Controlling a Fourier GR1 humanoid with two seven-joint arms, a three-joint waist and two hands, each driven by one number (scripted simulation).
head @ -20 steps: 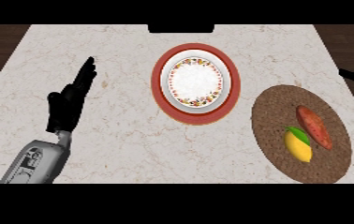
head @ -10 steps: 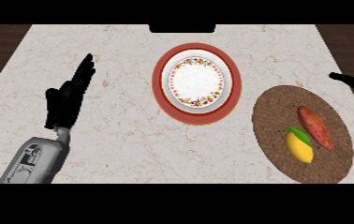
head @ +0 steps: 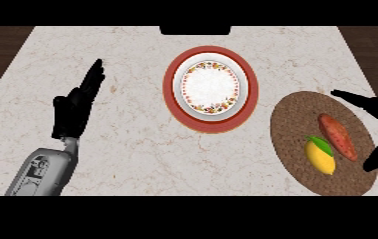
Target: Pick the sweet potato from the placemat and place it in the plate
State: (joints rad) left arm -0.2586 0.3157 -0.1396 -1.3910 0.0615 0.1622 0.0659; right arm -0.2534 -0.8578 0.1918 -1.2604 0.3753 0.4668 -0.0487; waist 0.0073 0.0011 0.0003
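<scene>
The reddish-orange elongated sweet potato [head: 337, 136] lay ungrasped on the round brown woven placemat [head: 295, 133], beside a yellow lemon [head: 320, 156]; pick and placement remained. Its long axis ran from upper left to lower right. The white floral plate with red rim [head: 210, 89] stood well apart. The right hand [head: 357, 99] showed only partly at the right edge; its fingers' state could not be told. The left hand [head: 74, 108] rested open.

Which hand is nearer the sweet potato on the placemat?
Right. The right hand shows at the view's right edge, just beyond the sweet potato. The left hand rests open far across the counter, past the plate.
</scene>
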